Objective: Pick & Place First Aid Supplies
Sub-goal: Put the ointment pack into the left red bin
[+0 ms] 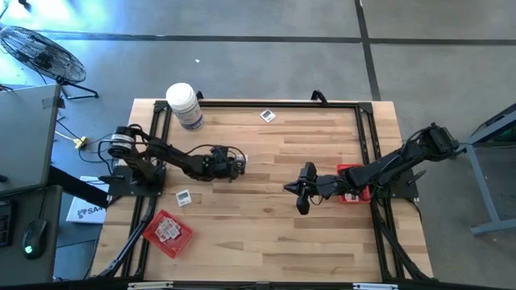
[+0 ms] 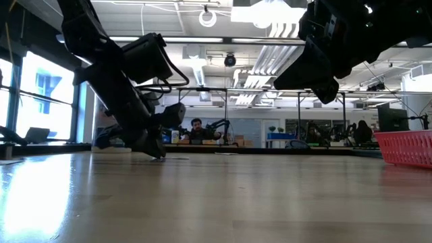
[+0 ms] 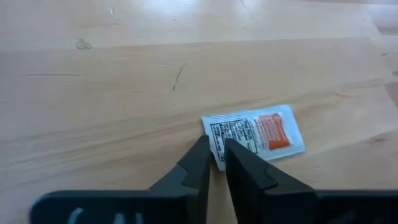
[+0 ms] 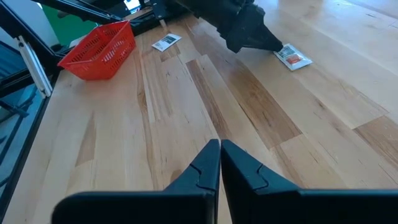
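Your left gripper (image 3: 214,155): closing on corner of orange-printed packet (image 3: 255,134), flat on table (image 1: 322,242) | your right gripper (image 4: 220,155): clenched, empty, mid-table.

Left pincer (image 1: 239,167) on a packet (image 3: 255,133) mid-table; jar (image 1: 185,105) behind, basket (image 1: 167,233) in front.

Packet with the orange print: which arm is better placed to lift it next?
Left. The left gripper is already down at the packet, fingertips closing on its edge. The right gripper is shut and empty, apart from it.
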Controlling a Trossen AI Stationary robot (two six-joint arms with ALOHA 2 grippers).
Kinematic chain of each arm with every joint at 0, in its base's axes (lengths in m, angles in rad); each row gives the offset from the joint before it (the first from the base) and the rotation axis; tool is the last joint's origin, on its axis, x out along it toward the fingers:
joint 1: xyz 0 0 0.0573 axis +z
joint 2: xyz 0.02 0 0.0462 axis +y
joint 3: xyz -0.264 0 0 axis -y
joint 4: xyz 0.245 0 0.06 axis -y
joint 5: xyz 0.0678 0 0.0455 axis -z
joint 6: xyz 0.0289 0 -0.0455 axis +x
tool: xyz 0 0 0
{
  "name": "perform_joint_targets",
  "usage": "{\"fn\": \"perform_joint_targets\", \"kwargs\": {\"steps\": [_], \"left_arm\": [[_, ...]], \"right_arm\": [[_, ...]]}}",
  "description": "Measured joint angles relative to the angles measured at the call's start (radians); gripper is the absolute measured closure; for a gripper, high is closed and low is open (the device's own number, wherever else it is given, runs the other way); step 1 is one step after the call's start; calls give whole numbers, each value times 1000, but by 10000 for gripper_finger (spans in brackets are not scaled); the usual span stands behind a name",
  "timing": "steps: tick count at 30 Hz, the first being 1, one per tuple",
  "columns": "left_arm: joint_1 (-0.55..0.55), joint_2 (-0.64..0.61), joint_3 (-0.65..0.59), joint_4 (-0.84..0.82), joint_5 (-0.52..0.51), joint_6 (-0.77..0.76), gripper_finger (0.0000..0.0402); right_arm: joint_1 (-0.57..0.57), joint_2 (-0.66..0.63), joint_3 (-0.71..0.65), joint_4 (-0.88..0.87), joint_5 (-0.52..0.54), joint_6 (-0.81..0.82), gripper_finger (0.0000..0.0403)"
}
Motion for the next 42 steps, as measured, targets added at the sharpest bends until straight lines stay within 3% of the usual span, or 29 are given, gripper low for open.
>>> {"fn": "perform_joint_targets", "kwargs": {"steps": [5,21,31,42], "left_arm": [[-2,18,0,2,-28,-3,397],[-20,-191,-4,-15,35,298,401],[-143,-188,-3,244,-26,591,401],[-166,-189,-2,327,-50,691,401]], "right_arm": [[0,0,0,0,0,0,395],[0,0,0,0,0,0,399],[-2,0,0,56,19,86,399],[-36,0,0,107,193,-239,400]]}}
